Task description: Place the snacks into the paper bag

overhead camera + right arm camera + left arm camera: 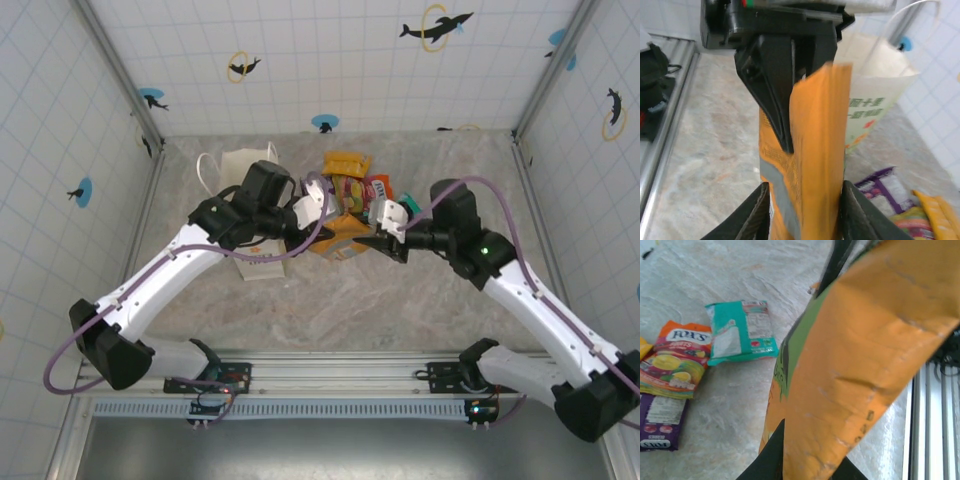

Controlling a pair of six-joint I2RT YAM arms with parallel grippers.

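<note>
Nearest, two grippers meet over the table (350, 310) and share one orange packet (340, 240), which hangs upright in the air. The right gripper (380, 240) is at the packet's lower part, with one finger (752, 215) on each side, close against the foil. Whether they press it or only flank it I cannot tell. The left gripper (328, 222) sits opposite. Its jaws are narrow and pinched on the packet's upper edge, as the right wrist view shows.

Just left of the packet stands one white bag (240, 165), upright, with green print on its side. Its near part lies under the left arm in the top view. Packet and bag are apart.

Farther back lie the loose snacks, in one overlapping heap. The left wrist view shows four of them flat on the table: one teal packet (740, 330), one red-and-orange packet (677, 360), one purple packet (660, 422) and one yellow sliver (643, 347) at the frame's edge. In the top view the heap overlaps too much for a full count
</note>
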